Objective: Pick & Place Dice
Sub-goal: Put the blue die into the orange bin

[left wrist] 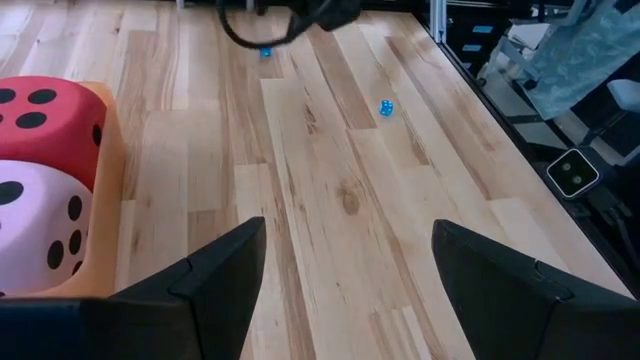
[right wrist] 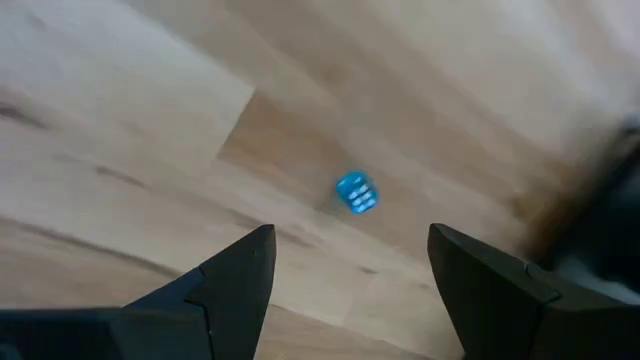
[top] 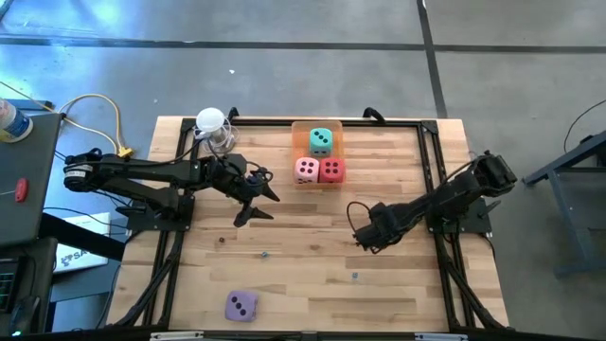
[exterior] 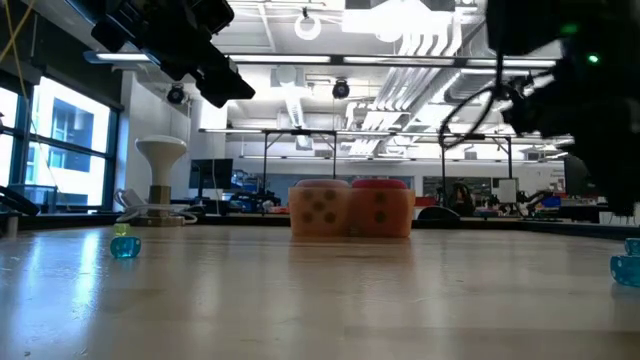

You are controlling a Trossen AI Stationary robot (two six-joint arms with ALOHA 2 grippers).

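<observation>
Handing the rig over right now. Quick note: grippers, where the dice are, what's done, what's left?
Left gripper: open, empty, over the table's middle, just short of the tray.
Right gripper: open, empty, over bare wood on the right, a small blue die ahead of its fingers.
Teal die, pink die and red die: together in the orange tray at the far edge.
Purple die: alone near the front edge, left of centre.
Done: three dice in the tray, apparently.
Left: likely the purple die.

Teal die [top: 322, 140], pink die [top: 307, 170] and red die [top: 331, 170] are sitting clustered together; purple die [top: 241, 305] is lying well apart.
</observation>
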